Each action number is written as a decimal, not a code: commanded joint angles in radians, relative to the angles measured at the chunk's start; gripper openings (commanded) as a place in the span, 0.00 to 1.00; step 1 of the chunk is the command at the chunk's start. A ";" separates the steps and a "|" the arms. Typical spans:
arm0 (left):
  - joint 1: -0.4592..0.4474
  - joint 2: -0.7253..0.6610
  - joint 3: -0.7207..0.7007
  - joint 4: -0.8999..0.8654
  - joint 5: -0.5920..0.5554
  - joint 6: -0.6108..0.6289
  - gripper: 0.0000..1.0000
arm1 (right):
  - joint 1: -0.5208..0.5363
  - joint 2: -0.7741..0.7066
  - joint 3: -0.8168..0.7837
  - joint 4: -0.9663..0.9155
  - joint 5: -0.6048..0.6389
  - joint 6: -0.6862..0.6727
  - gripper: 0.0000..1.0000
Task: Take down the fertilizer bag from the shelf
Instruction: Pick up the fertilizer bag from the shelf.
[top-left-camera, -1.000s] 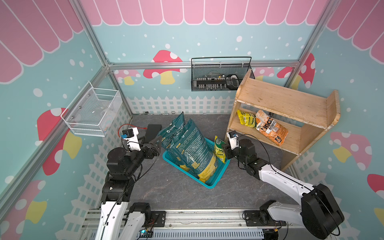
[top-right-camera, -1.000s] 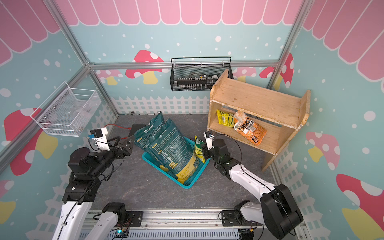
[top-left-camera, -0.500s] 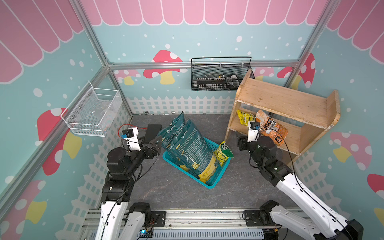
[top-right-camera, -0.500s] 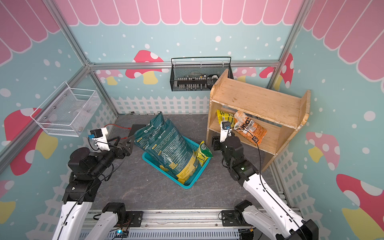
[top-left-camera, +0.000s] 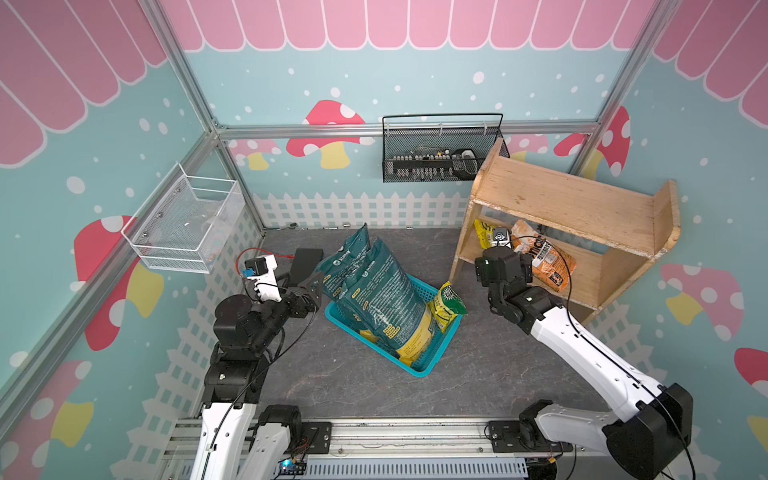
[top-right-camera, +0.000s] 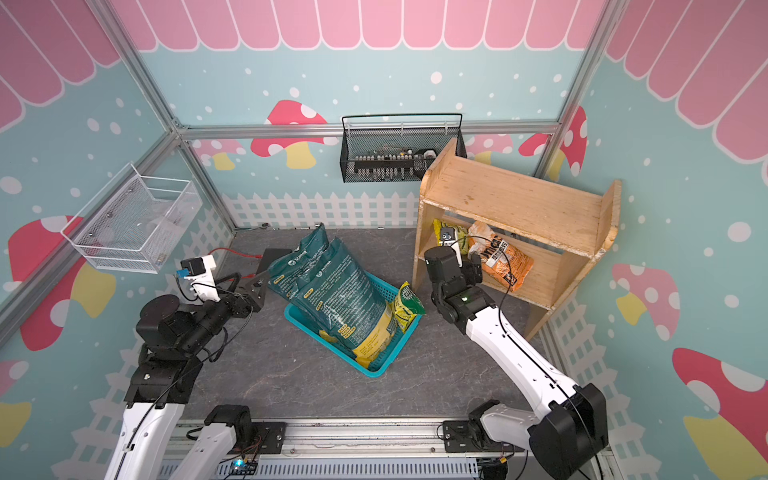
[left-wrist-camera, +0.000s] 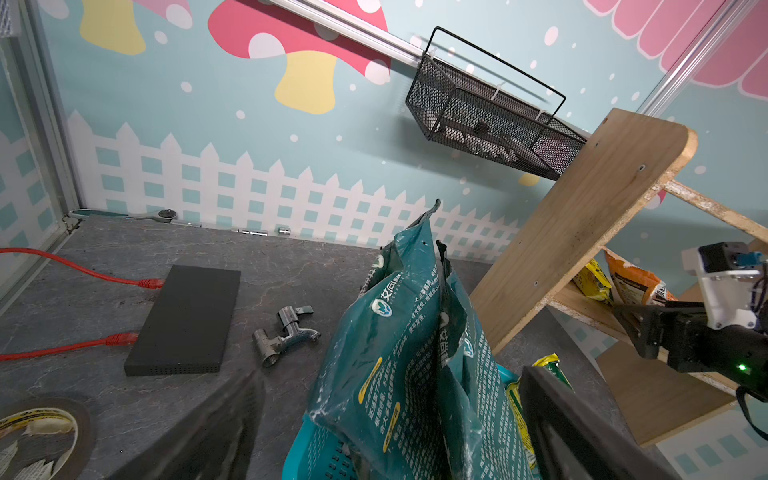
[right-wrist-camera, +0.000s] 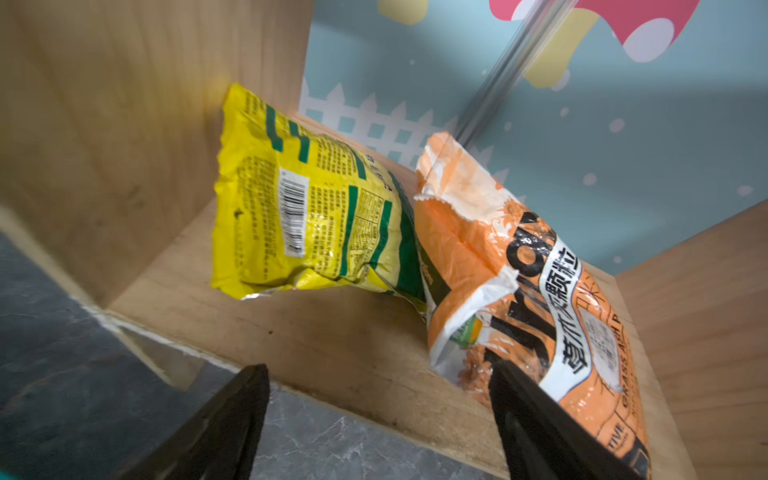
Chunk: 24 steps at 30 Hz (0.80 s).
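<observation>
R gripper: jaws wide apart, empty; at shelf lower-tier front edge
L gripper: jaws spread; well apart from shelf
Bags: 2 on shelf lower tier, touching; yellow bag, orange bag

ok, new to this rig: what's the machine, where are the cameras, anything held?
It's a two-armed robot; each arm ends in a two-finger tool. Two pictures come from a stereo camera overhead, the others from a camera on each wrist. On the table stand a wooden shelf and a teal basket holding two green bags and a small yellow bag. A black box, a metal tap and a tape roll also lie there. On the shelf's lower tier sit a barcoded yellow bag and an orange bag. The right tool is open in front of them; the left tool is open by the green bags. Neither seems to hold anything.
</observation>
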 joint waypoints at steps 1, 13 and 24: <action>0.004 -0.011 -0.012 0.013 0.011 -0.001 0.99 | -0.035 0.012 0.051 -0.013 0.046 -0.012 0.89; 0.004 -0.013 -0.010 0.015 0.010 -0.001 0.99 | -0.132 0.120 0.110 -0.003 0.047 -0.060 0.87; 0.005 -0.015 -0.012 0.014 0.010 0.000 0.99 | -0.160 0.099 0.107 0.007 0.004 -0.051 0.14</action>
